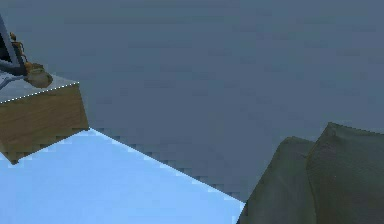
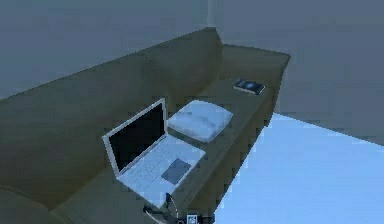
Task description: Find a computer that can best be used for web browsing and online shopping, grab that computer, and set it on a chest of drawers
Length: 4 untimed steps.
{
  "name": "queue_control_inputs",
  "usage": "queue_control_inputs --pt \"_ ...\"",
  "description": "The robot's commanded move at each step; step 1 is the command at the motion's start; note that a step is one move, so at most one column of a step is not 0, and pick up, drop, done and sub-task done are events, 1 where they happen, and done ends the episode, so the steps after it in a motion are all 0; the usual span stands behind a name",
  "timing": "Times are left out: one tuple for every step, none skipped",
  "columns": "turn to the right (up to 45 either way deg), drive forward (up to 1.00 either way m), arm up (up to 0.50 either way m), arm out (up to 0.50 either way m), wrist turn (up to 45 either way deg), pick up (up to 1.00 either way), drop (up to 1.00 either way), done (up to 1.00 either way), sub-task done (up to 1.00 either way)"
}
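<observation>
laptop (image 2: 150,152) | silver, lid open, screen dark | flat on sofa (image 2: 80,95) seat

Arm tip (image 2: 190,218) at bottom edge, fingers (image 2: 153,211) (probably) just left

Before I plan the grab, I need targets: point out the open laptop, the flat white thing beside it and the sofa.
open laptop (image 2: 155,166), arm side view, on its keyboard.
flat white thing (image 2: 200,122), arm side view, middle of its top.
sofa (image 2: 80,100), arm side view, its backrest.

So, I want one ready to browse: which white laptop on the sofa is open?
The laptop at the arm side view's lower left: screen up, keyboard showing. The white thing beside it is a cushion.
</observation>
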Motion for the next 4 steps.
queue_control_inputs --pt "0.0 0.00 0.48 0.00 0.0 0.00 0.00 0.00 0.00" --pt "0.0 0.00 0.00 0.00 -45.0 0.00 0.00 0.00 0.00" --pt "0.0 0.00 0.00 0.00 -45.0 0.00 0.00 0.00 0.00" --pt "0.0 0.00 0.00 0.00 -6.0 0.00 0.00 0.00 0.00"
